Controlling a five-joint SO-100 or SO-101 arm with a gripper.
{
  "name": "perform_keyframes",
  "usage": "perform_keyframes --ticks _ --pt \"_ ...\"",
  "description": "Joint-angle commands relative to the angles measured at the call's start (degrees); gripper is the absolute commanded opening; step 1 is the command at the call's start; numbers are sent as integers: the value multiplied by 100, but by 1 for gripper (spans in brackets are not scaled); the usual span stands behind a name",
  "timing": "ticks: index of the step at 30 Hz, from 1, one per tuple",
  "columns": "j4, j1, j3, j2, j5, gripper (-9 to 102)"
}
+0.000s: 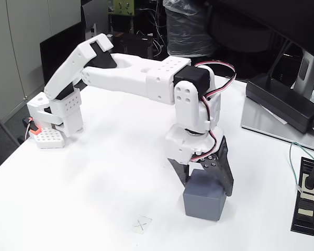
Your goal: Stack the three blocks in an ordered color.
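Resting on the table, a grey block sits between the claw's fingers.

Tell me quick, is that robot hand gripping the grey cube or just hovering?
Hand: its dark fingers straddle the top of the dark grey cube, which sits on the white table; whether they grip it cannot be told.

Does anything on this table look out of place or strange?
Nothing stands out. The dark slate grey matte cube sits upright on the white table, with the black gripper around its top.
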Motion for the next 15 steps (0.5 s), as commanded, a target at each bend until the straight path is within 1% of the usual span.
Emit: perform_keyframes --ticks 1,15 --pt "202 -53 -62 510 18 12" --pt "237 -62 44 2021 -1125 11"
